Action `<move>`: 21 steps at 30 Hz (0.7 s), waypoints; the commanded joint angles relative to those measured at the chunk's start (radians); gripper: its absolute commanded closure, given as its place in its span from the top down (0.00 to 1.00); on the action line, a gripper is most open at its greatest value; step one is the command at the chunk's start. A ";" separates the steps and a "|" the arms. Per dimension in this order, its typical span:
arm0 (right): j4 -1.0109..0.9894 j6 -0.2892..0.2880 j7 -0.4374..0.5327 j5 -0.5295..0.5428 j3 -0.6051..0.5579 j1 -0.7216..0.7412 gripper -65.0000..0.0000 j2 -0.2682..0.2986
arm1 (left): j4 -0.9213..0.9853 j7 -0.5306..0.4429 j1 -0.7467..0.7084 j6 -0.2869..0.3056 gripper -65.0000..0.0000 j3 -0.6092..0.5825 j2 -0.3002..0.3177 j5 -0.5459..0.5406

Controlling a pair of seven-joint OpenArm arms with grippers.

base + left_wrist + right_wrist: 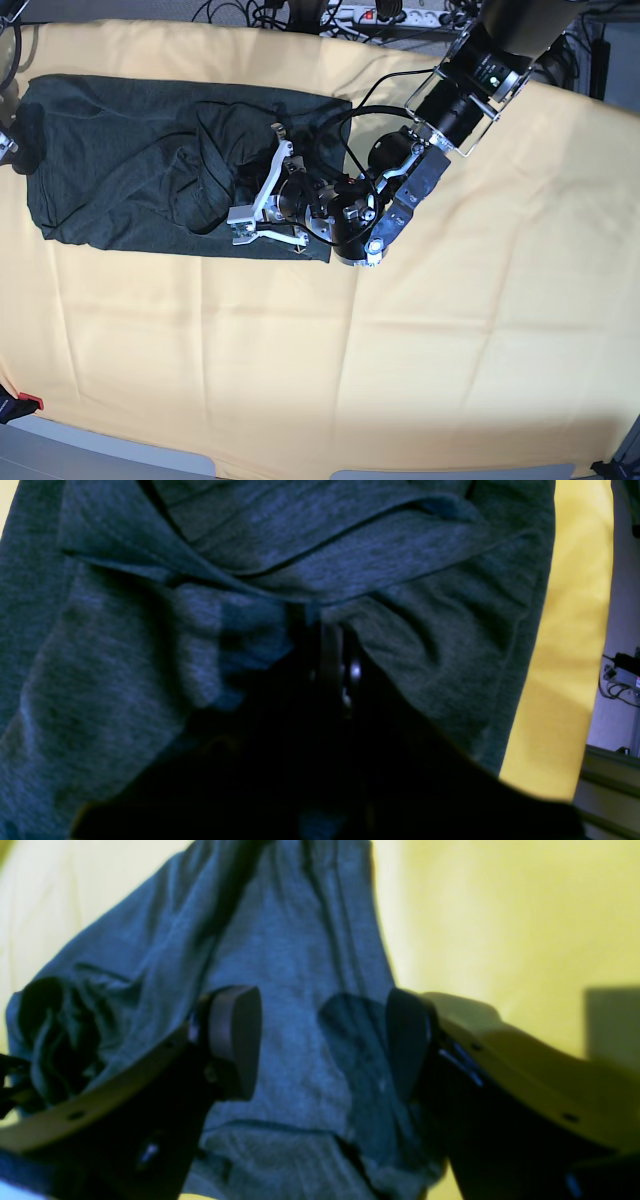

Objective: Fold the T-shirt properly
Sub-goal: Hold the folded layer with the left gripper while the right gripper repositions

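Note:
The T-shirt (120, 160), dark charcoal-green and wrinkled, lies spread along the back left of the yellow cloth (400, 350). My right gripper (248, 222) hovers over its left end, dark fingers wide open and holding nothing. In the right wrist view that gripper (320, 1035) straddles the T-shirt (300, 940) just beyond a hem seam, with a bunched sleeve at the left. In the left wrist view my left gripper (325, 630) is shut on the T-shirt (125, 655), whose folds gather at the dark fingertips.
A power strip and cables (390, 15) lie past the table's back edge. A sliver of hardware (6, 140) shows at the far left beside the shirt's end. The table's metal frame (610, 775) runs beyond a narrow strip of yellow cloth (570, 630).

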State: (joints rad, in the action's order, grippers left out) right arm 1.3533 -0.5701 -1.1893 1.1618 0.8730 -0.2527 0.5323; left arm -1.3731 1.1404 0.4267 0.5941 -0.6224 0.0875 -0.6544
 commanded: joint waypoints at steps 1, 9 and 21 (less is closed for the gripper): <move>-0.018 -0.010 0.010 0.018 0.010 0.004 0.63 0.037 | -0.007 0.015 0.014 -0.003 0.00 0.000 -0.005 0.013; -0.123 -0.064 -0.010 0.031 -0.008 0.005 0.63 0.068 | -0.007 0.014 0.014 -0.003 0.00 0.000 -0.005 0.010; -0.123 -0.122 -0.108 0.186 -0.253 0.007 0.63 0.066 | -0.007 0.011 0.014 -0.003 0.00 0.000 -0.005 0.009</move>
State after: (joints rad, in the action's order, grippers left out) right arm 1.2243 -0.6933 -1.2491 1.3598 0.6231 -0.2420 0.5846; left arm -1.3731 1.1404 0.4267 0.5938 -0.6224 0.0879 -0.6571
